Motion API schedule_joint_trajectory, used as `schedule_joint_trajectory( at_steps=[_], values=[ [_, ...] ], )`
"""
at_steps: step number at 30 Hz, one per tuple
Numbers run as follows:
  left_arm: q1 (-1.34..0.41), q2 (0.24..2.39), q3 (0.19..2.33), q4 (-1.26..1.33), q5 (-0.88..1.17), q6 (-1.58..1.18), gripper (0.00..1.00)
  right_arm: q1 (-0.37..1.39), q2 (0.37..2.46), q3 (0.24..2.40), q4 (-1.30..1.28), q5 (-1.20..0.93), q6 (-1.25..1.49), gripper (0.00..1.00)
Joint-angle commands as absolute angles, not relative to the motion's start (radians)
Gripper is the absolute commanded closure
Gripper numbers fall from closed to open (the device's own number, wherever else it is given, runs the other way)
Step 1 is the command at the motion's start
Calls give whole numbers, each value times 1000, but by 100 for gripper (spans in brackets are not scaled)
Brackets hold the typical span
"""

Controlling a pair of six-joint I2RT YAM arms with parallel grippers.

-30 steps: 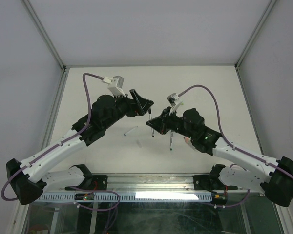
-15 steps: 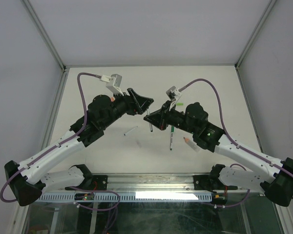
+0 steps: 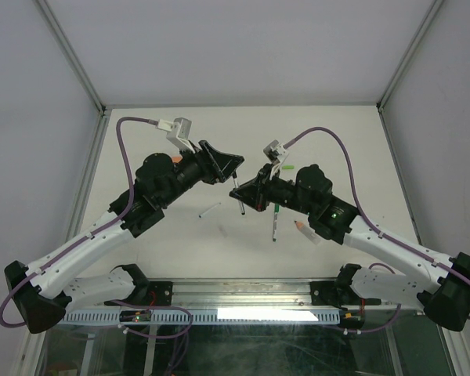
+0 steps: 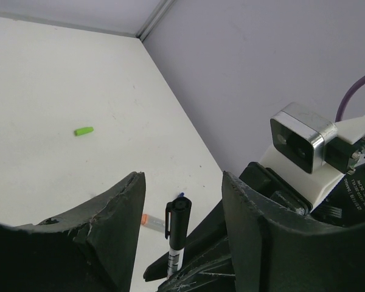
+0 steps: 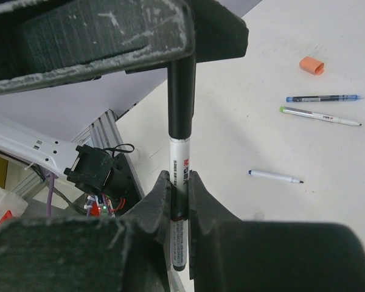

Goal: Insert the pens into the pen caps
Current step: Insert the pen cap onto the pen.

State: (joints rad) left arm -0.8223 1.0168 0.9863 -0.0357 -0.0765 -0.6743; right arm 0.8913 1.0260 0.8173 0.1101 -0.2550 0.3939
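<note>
My right gripper (image 5: 179,179) is shut on the white barrel of a pen (image 5: 181,155) and holds it upright above the table. A black pen cap (image 5: 181,100) sits on the pen's upper end. My left gripper (image 4: 182,182) is open and straddles that black cap (image 4: 178,222), with a gap on both sides. In the top view the two grippers meet mid-table, left (image 3: 229,164) and right (image 3: 247,194). More pens lie on the table: a dark blue one (image 5: 322,98), a green-tipped white one (image 5: 319,115) and a short white one (image 5: 274,176).
A light green cap (image 4: 83,131) lies alone toward the back of the table. An orange cap (image 5: 312,65) rests beyond the loose pens. An orange-tipped clear pen (image 3: 301,227) and a green pen (image 3: 275,219) lie beside the right arm. The right wrist camera (image 4: 301,146) is close to my left fingers.
My left gripper has risen a little at the capped end of the pen and its jaws have narrowed around the cap. The right arm shifted slightly left, still holding the pen.
</note>
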Motion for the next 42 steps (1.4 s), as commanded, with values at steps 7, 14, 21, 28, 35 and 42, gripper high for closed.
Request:
schedule_joint_trajectory(
  at_steps=[7, 14, 21, 28, 35, 42],
  values=[
    [-810, 1013, 1001, 21, -48, -695, 58, 887, 1022, 854, 170, -289, 382, 100],
    [-811, 1019, 998, 21, -35, -701, 65, 888, 1014, 855, 180, -274, 383, 100],
    [-811, 1020, 999, 22, -28, -702, 75, 888, 1019, 875, 182, -263, 375, 100],
    [-812, 1020, 1003, 24, -17, -694, 100, 888, 1025, 887, 178, -240, 378, 100],
    [-812, 1037, 1028, 9, 39, -641, 100, 883, 1047, 969, 132, -129, 372, 100],
    [-822, 1100, 1132, -90, 119, -550, 100, 839, 1103, 1159, 134, -87, 315, 100]
  ],
)
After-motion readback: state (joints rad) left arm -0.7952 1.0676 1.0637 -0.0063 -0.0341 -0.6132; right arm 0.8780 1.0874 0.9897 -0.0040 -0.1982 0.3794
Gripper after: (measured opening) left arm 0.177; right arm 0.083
